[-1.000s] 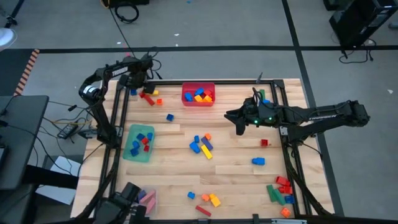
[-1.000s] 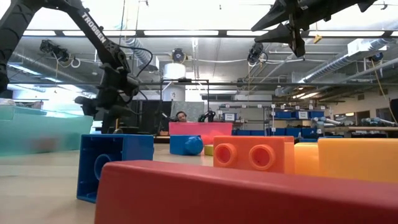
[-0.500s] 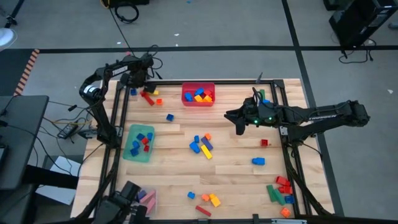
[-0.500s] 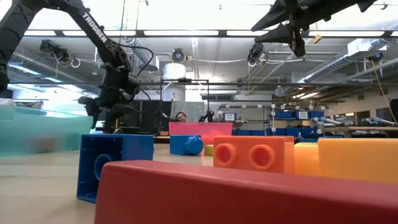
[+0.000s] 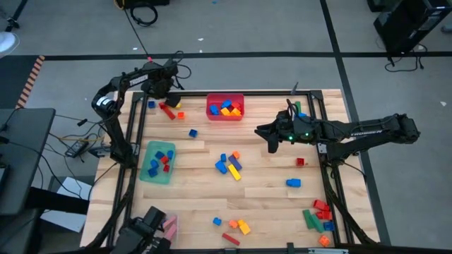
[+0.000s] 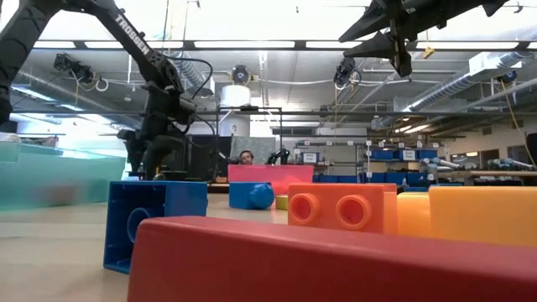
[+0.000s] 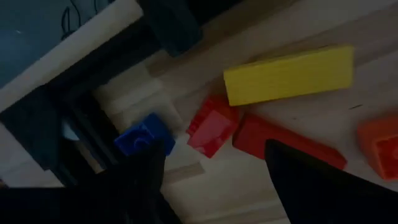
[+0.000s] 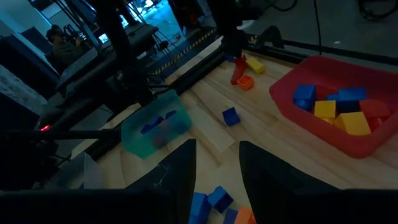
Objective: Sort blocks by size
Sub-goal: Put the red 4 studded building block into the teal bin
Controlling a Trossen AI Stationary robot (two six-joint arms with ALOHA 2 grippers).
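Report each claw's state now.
Left claw: open, empty, above blocks at the table's far-left corner.
Right claw: open, empty, raised over the table.

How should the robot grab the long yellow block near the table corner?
Probably from above, across the middle of the yellow block, squeezing its two long sides. It lies flat, and the narrow width suits the open left tool. Red blocks sit close to one side, so it should go in carefully.

In the low view a blurred red block [image 6: 336,260] fills the foreground, cut off by the picture's edge, and hides most of the table behind it. Beside the red bin [image 5: 224,107], the left arm covers the table's corner in the high view. An orange block [image 7: 380,138] is cut off in the left wrist view.
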